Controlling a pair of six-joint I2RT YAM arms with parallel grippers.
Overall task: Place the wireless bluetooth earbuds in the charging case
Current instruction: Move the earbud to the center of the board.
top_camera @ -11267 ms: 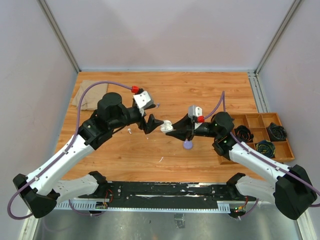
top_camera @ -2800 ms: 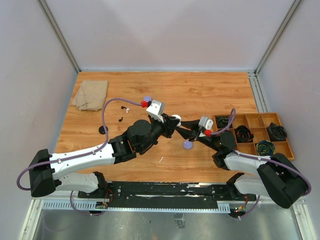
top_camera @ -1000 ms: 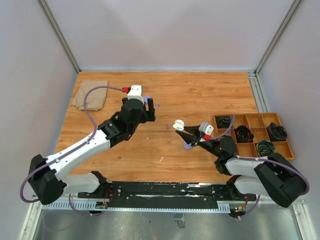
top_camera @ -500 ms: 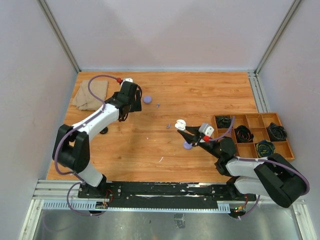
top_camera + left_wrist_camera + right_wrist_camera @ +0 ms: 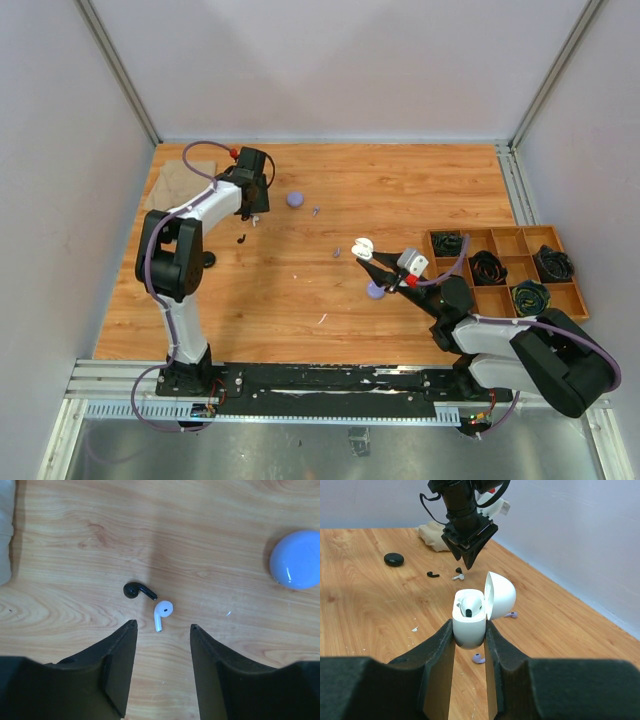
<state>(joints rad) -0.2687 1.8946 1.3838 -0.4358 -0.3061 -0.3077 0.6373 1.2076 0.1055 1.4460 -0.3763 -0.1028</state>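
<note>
Wooden worktop [image 5: 400, 190]: L tool [image 5: 163, 625], jaws apart, is hovering over white earbud [image 5: 161, 612] beside black earbud [image 5: 136, 590]; R tool [image 5: 469, 623] is clamping open charging case [image 5: 470, 631].

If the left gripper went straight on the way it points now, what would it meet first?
Most likely the white earbud, lying on the table just ahead between the open fingers of the left gripper. The black earbud lies slightly aside.
</note>
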